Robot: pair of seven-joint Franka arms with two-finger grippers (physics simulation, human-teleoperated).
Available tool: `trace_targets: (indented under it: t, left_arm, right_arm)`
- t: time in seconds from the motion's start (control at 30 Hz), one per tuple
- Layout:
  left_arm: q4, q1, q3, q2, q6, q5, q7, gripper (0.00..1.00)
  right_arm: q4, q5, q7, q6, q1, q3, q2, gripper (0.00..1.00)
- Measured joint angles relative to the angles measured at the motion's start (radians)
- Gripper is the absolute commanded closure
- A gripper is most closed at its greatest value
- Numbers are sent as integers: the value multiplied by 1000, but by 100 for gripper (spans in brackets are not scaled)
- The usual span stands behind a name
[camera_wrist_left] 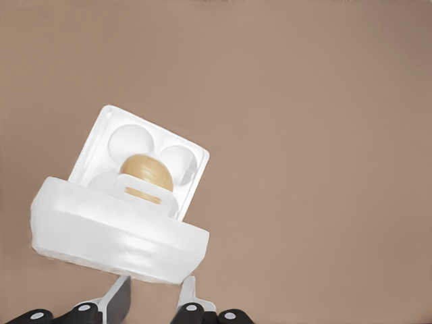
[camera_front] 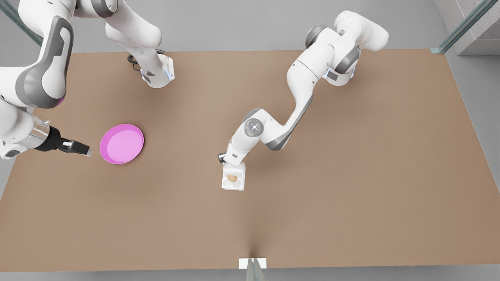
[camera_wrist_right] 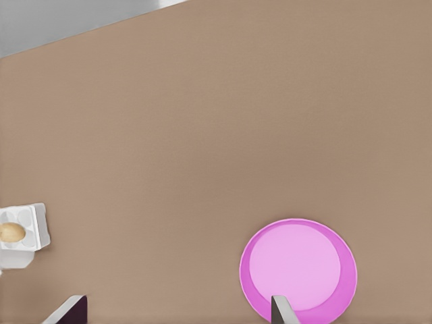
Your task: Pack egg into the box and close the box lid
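- The egg [camera_wrist_left: 146,173] already sits in 1 of the 4 cups of the box [camera_wrist_left: 156,156], so I judge the packing step done; in the front view the box lies just below centre frame, with the egg [camera_front: 232,178] a tan dot inside it.
- The box lid [camera_wrist_left: 121,229] is not yet down: in the left wrist view, lower left of frame, it stands raised and tilted over the near edge of the tray, part-way over, and the egg shows through a slot in it.
- The left gripper [camera_wrist_left: 154,297] is at the bottom of that view right behind the lid, its fingers spread with a gap between them and pinching nothing. In the front view its arm comes down onto the box's upper edge. Closing the lid flat is what I judge to be left.
- The right gripper [camera_front: 82,150] waits at the left of the front view, just beside the pink plate [camera_front: 122,143] and well apart from the box. In its wrist view its fingers [camera_wrist_right: 67,312] are spread wide and hold nothing.
- The plate [camera_wrist_right: 298,268] sits lower right in the right wrist view, bare, with the box [camera_wrist_right: 21,233] at the far left edge.
- The table [camera_front: 351,195] is plain brown. No brand, label or writing can be read anywhere.
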Motion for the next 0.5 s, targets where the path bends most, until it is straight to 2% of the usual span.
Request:
trace_targets:
  t: [0.33,0.43,0.5]
  left_arm:
    - [-1,17,2,-5,-6,23,70,48]
    - [0,38,22,-71,-47,24,83,46]
    - [0,137,30,-158,-125,25,92,44]
  right_arm:
    - [0,2,-1,-1,-5,-4,0,0]
    - [1,1,-1,-2,-5,-5,0,0]
    - [0,-28,-12,-7,-3,-5,-2,0]
